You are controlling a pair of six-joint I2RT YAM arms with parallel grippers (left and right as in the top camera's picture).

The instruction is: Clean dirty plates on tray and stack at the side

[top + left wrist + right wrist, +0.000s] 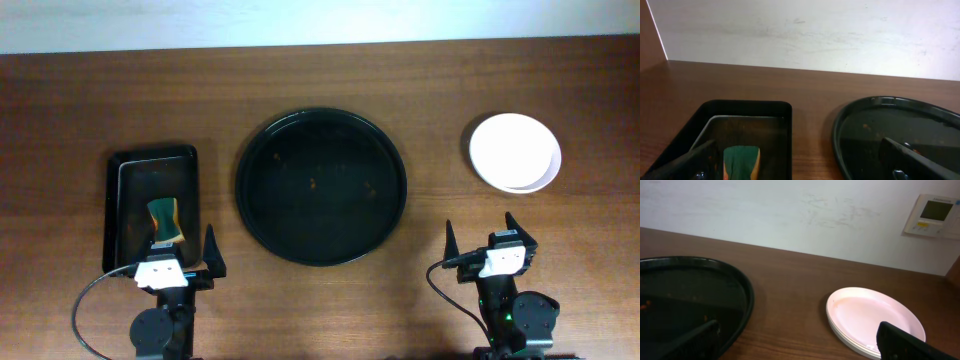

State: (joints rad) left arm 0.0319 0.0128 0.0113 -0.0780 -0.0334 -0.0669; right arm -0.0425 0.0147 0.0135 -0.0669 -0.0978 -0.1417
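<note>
Wood table (430,70): plates (515,152) stacked R of tray (290,215); L gripper (800,162), R gripper (480,235) both spread wide, empty.

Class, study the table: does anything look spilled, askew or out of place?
A few small orange specks lie on the round black tray, like leftover spill. The white plates sit stacked beside it; nothing else stands out.

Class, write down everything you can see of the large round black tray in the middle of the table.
The round black tray is glossy and plastic-looking, with a low raised rim. It lies flat on the wooden table, between the rectangular tray and the stacked white plates, touching neither. It holds no plates; only a few small orange specks mark its floor.
</note>
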